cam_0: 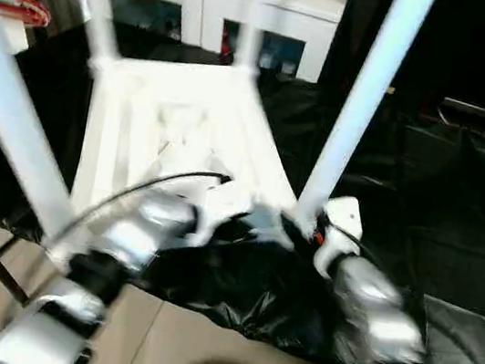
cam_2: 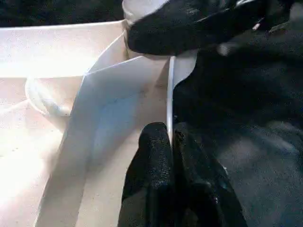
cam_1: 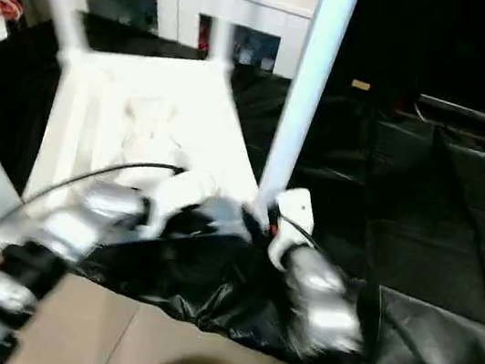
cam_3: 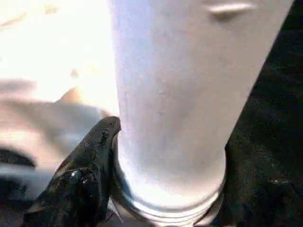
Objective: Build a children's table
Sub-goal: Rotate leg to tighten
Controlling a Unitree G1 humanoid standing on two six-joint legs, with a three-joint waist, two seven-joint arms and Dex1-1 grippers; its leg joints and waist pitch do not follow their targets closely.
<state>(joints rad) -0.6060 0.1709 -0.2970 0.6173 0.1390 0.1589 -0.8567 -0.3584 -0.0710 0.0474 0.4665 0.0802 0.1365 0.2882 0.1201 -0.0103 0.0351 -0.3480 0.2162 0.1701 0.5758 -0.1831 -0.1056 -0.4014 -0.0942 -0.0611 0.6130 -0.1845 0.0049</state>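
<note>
Tabletop (cam_0: 186, 127), white and ribbed, lies upside down on black sheeting (cam_0: 457, 225) with its legs standing upward. The left gripper (cam_2: 169, 142) is clenched on the thin rim of its near edge. Just beside it, the right gripper (cam_3: 156, 179) grasps the base of the near-right leg (cam_0: 362, 99) at its corner socket.

Home-like room: white cabinet (cam_0: 223, 13) with glass doors, black sheeting (cam_0: 439, 222) over work table
</note>
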